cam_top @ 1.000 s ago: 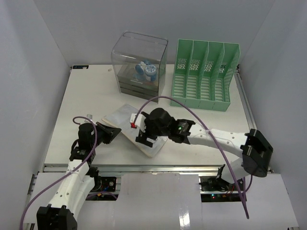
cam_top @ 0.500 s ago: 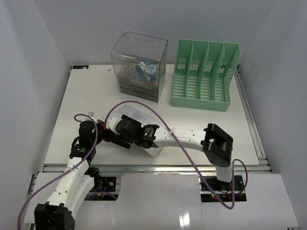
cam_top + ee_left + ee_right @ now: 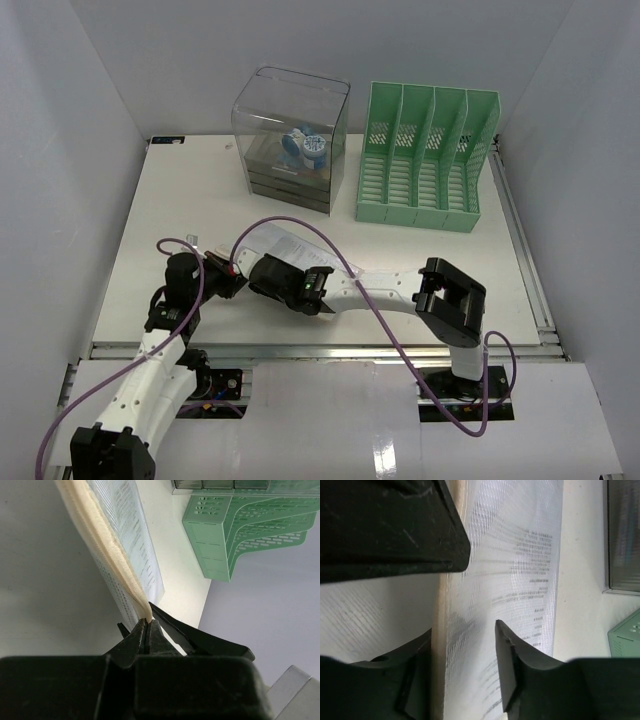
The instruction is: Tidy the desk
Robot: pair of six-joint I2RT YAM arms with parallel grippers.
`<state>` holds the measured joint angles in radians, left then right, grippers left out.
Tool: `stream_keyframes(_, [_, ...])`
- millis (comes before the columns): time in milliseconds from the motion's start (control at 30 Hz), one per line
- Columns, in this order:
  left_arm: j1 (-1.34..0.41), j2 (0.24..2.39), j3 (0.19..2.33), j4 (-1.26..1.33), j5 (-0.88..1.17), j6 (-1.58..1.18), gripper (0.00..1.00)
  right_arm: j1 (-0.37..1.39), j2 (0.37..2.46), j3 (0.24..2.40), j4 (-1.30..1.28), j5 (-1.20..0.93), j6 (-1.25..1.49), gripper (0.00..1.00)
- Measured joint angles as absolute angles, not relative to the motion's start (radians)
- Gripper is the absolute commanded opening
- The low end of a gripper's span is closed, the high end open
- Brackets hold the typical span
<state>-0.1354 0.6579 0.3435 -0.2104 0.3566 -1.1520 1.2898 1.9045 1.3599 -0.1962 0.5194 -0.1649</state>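
On the white desk (image 3: pixel 180 190) a mesh zip pouch with a cream zip edge and printed paper inside is tipped up near the front. My left gripper (image 3: pixel 228 275) is shut on its near corner; the wrist view shows the black fingertips (image 3: pixel 146 626) pinching the pouch (image 3: pixel 120 555). My right gripper (image 3: pixel 256 276) sits just beside the left one. In its wrist view the right gripper (image 3: pixel 465 665) straddles the pouch (image 3: pixel 520 560): one finger is behind the cream edge, the other finger (image 3: pixel 512 670) is in front of the mesh with a gap showing.
A clear drawer box (image 3: pixel 290 140) holding blue-and-white rolls stands at the back centre. A green file rack (image 3: pixel 425 160) is at the back right. A purple cable (image 3: pixel 300 225) arcs over the pouch. The aluminium rail (image 3: pixel 300 350) runs along the desk's front edge.
My right arm moved down and slightly left at the pouch, beside the left gripper, and its jaws narrowed around the edge. The left gripper kept its hold.
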Motion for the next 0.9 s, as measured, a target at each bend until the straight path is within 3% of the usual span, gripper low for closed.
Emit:
stream_keyframes(233, [-0.141,0.651,0.344,-0.208,0.368,-1.151,0.01,1.29,1.88,1.327,-0.171,0.499,-0.169,0.09])
stream_keyframes(267, [-0.143,0.65,0.344,-0.208,0.371,-1.15,0.15,1.29,1.875,1.324,-0.171,0.495,-0.171,0.08])
stream_keyframes(333, [-0.147,0.644,0.347,-0.207,0.378,-1.149,0.56,1.287,1.859,1.312,-0.17,0.477,-0.177,0.08])
stream_keyframes(367, [-0.148,0.641,0.352,-0.205,0.381,-1.15,0.71,1.285,1.847,1.306,-0.17,0.464,-0.184,0.08])
stream_keyframes(467, [-0.145,0.623,0.377,-0.204,0.38,-1.125,0.89,1.263,1.789,1.285,-0.183,0.39,-0.202,0.08])
stream_keyframes(633, [-0.141,0.569,0.475,-0.184,0.386,-1.061,0.94,1.161,1.65,1.282,-0.269,0.174,-0.278,0.08])
stream_keyframes(900, [-0.141,0.449,0.599,-0.132,0.377,-0.947,0.96,0.83,1.428,1.286,-0.46,-0.265,-0.429,0.08])
